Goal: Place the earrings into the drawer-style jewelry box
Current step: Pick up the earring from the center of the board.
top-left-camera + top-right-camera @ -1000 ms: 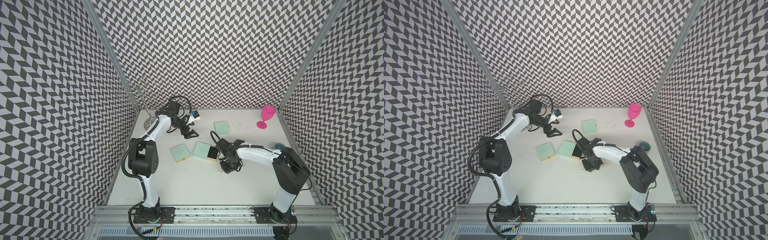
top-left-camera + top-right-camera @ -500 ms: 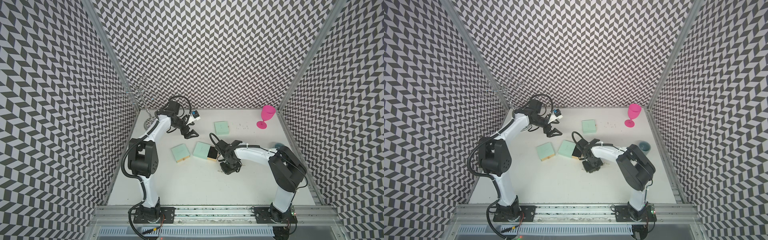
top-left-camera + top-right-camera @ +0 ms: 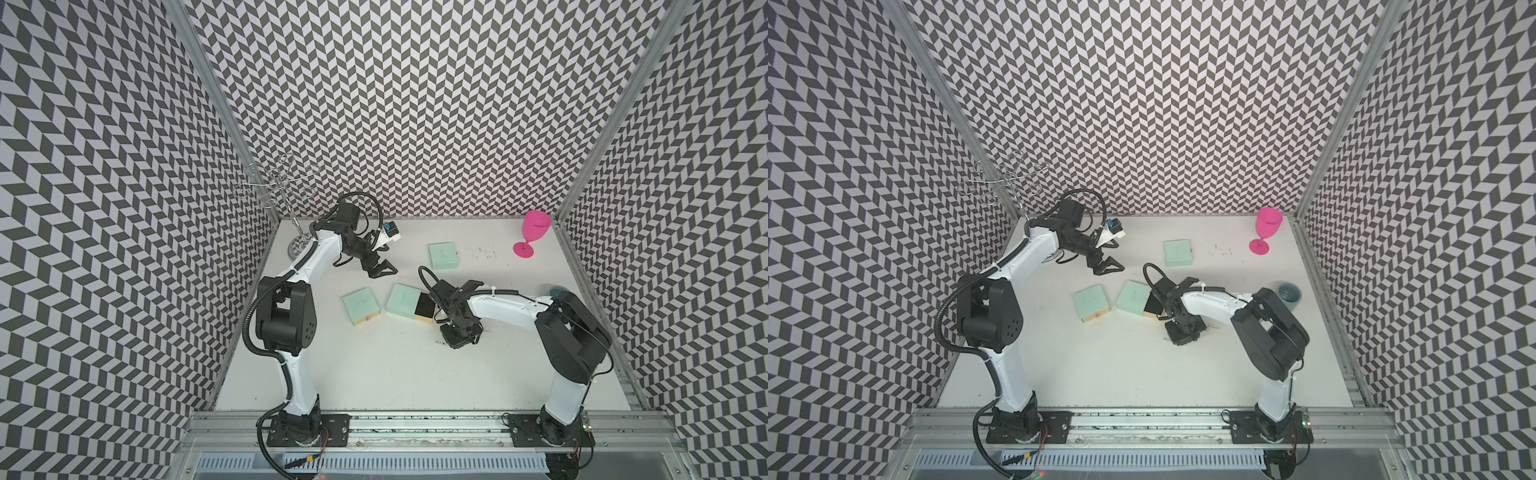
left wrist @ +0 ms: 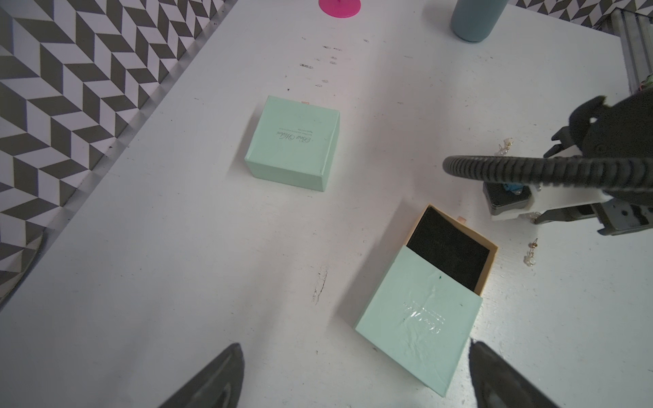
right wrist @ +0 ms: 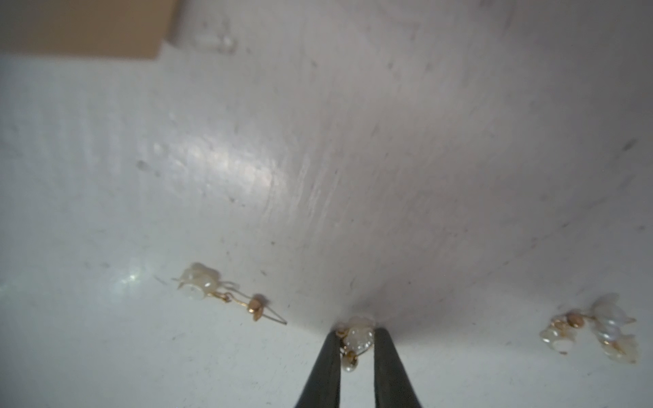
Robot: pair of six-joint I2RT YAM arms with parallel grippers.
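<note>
The drawer-style jewelry box [image 3: 402,300] is mint green, and its drawer [image 4: 448,247], lined in black, is pulled out. Pearly, gold-wired earrings lie on the white table just in front of it. My right gripper [image 5: 357,333] points down at the table [image 3: 457,338] and is shut on one earring [image 5: 357,338], which touches both fingers. Another earring [image 5: 219,293] lies to one side, and a small cluster [image 5: 593,332] lies to the other. My left gripper [image 3: 384,272] hovers open behind the box, holding nothing, with its fingertips [image 4: 236,348] spread wide.
Two shut mint boxes sit nearby, one [image 3: 360,306] left of the open box and one [image 3: 443,255] behind it. A pink goblet [image 3: 534,232] stands at the back right, a grey cup [image 3: 1288,293] by the right wall, and a wire stand [image 3: 282,187] in the back left corner.
My right gripper has stayed low over the table in front of the open drawer and narrowed its jaws onto an earring. The left arm has not moved.
</note>
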